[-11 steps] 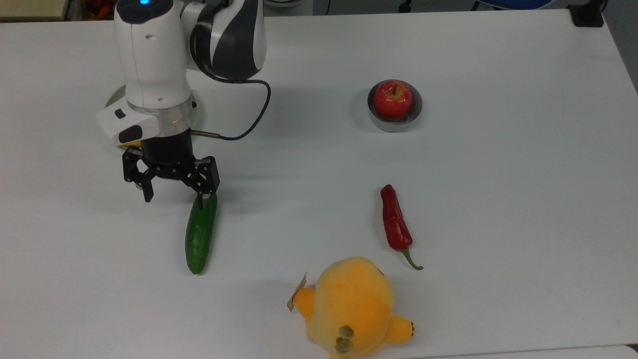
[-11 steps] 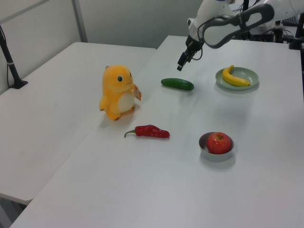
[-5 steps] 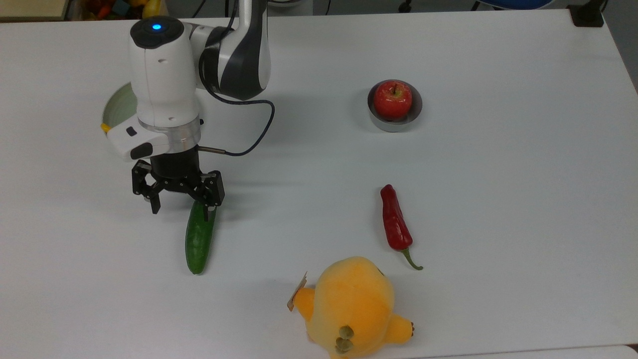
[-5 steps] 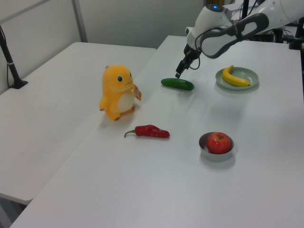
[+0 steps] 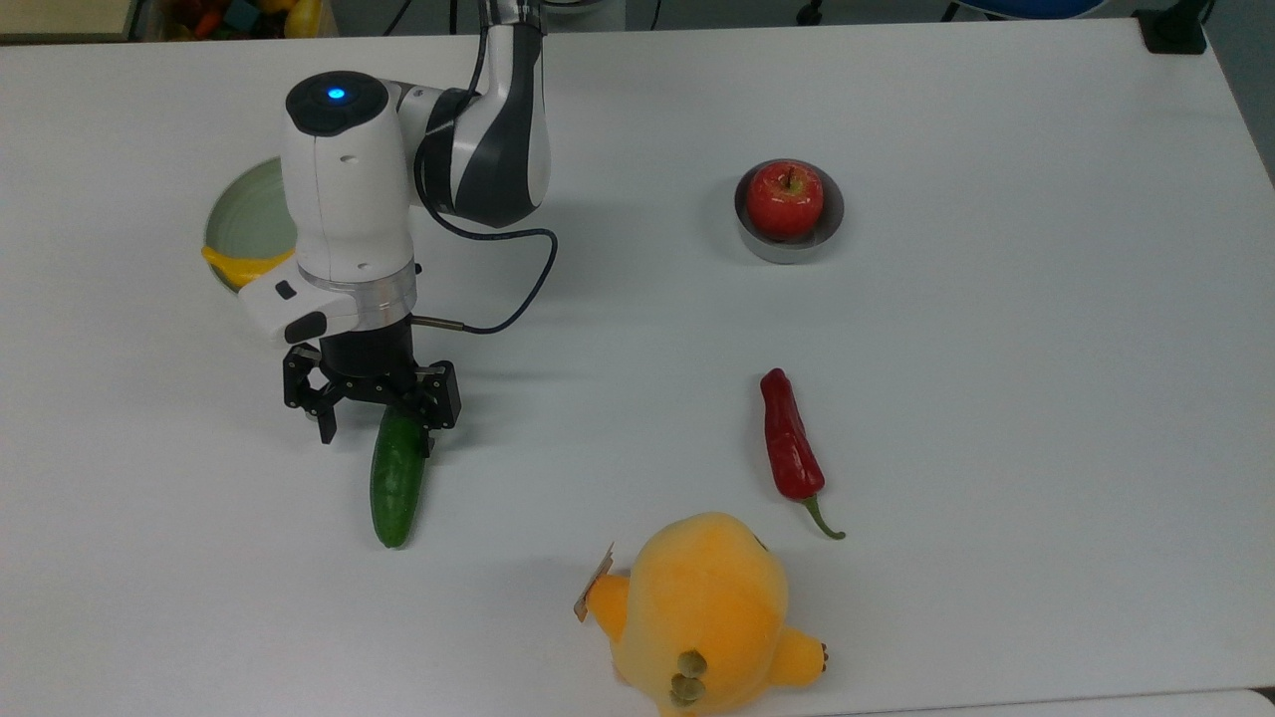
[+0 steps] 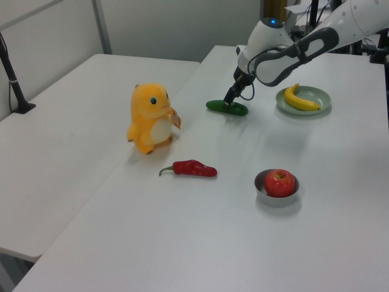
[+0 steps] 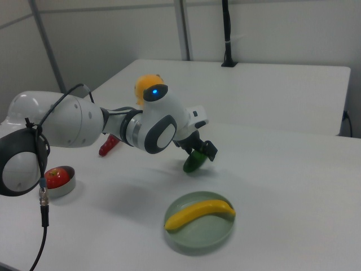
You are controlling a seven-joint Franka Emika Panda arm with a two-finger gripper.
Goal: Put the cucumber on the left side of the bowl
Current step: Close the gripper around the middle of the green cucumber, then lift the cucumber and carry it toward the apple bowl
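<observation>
A dark green cucumber lies on the white table, lengthwise toward the top view's bottom edge. My gripper is open and low over its upper end, one finger on each side; the cucumber sits nearer the finger on the top view's right. The left view shows the gripper down at the cucumber. In the right view the cucumber pokes out under the gripper. The small grey metal bowl holds a red apple and stands far off toward the top view's right.
A red chili pepper lies below the bowl in the top view. A yellow plush toy sits at the front edge. Behind my arm is a pale green plate with a banana.
My arm has come down and moved toward the top view's bottom, bringing the open fingers from above the cucumber's end to either side of it. The cucumber has not moved.
</observation>
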